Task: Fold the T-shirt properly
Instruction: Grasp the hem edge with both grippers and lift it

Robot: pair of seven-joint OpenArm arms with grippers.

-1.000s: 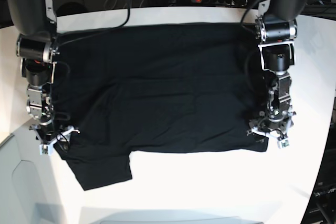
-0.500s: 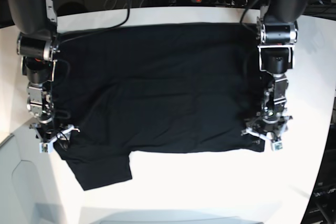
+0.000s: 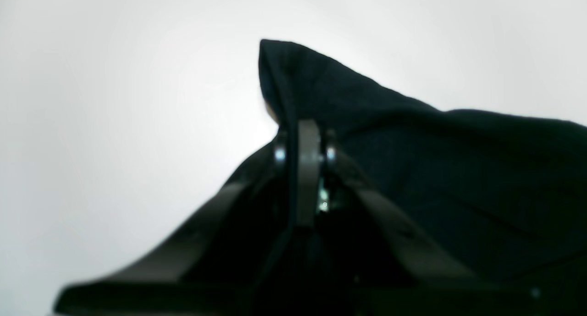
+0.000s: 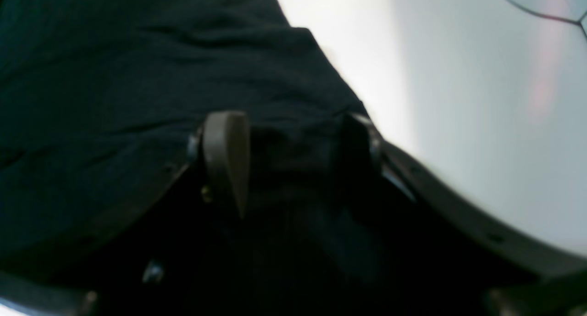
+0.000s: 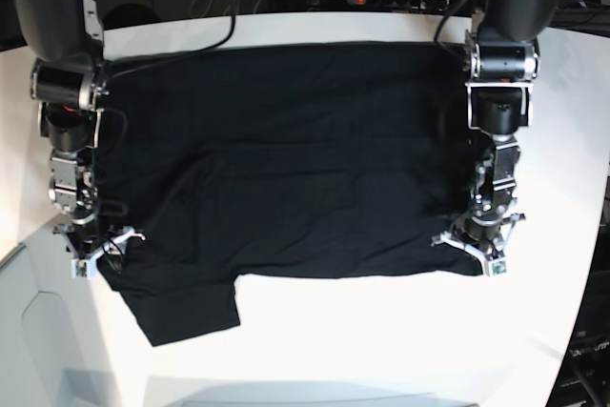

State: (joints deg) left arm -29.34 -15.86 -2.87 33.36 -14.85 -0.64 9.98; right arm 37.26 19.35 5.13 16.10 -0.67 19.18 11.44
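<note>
Left gripper is clamped tight on a pinched-up corner of the T-shirt; right gripper sits with its jaws spread wide, cloth bunched between them; rest of the shirt lies flat across the white table.

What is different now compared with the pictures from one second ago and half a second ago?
The left gripper has closed on the corner of the T-shirt, pinching a raised fold; it was open a second ago and has shifted slightly inward along the hem. The right gripper stays open, straddling the cloth at the opposite corner. The T-shirt itself lies spread on the white table as before.
</note>
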